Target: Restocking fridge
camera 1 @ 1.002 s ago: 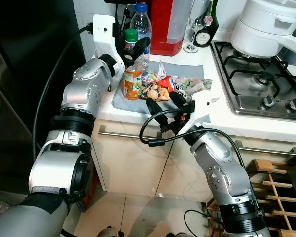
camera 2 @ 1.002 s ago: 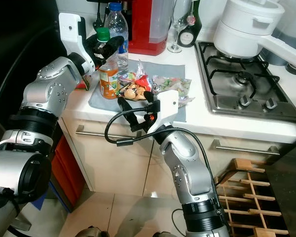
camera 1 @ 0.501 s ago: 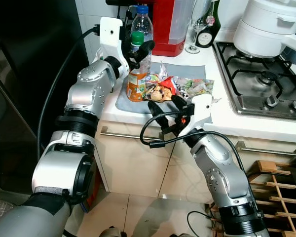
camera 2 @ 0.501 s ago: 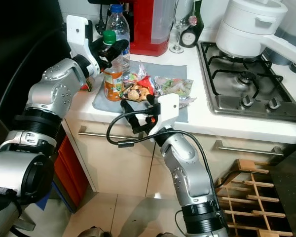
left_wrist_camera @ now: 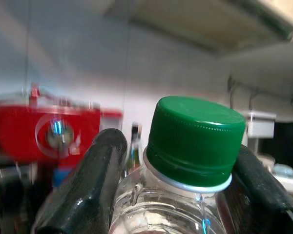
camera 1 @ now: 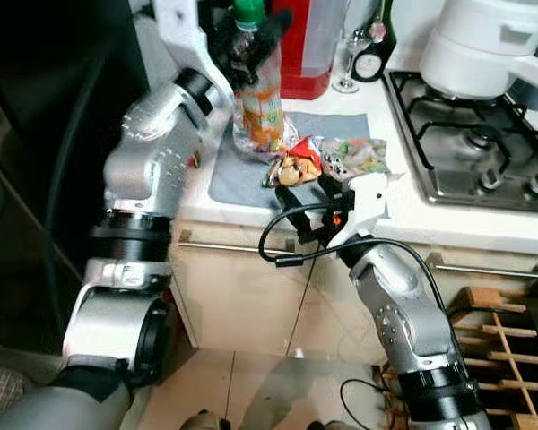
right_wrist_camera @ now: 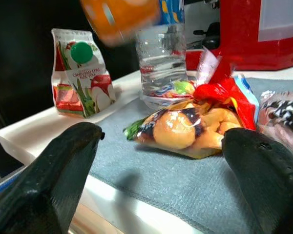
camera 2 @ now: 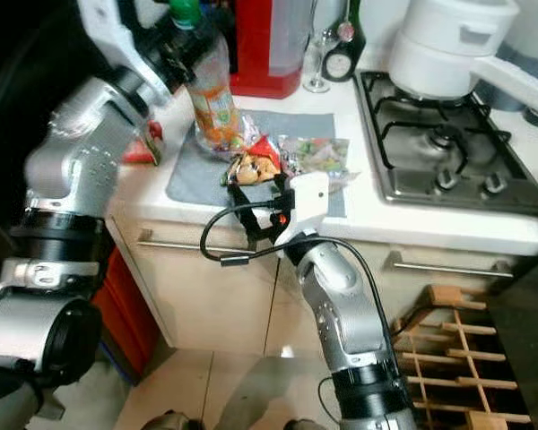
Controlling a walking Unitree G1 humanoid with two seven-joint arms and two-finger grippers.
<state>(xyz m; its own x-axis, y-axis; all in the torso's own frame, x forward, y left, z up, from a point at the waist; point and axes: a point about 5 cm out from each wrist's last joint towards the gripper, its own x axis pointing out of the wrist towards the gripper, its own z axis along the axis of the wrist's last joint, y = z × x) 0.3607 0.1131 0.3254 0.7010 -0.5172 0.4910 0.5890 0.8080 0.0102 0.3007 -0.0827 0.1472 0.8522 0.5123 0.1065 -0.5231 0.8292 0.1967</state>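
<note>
Left hand [camera 1: 251,40] pinching the neck of green-capped juice bottle [camera 1: 255,94], held tilted above grey mat [camera 1: 238,175] on tabletop [camera 1: 403,210]. Right hand [camera 1: 307,202] spread at tabletop edge, facing snack bag [right_wrist_camera: 190,129].

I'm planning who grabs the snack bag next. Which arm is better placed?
Right. The right gripper sits at the counter edge, jaws open toward the snack bag. The left gripper is shut on the juice bottle, lifted off the mat.
</note>
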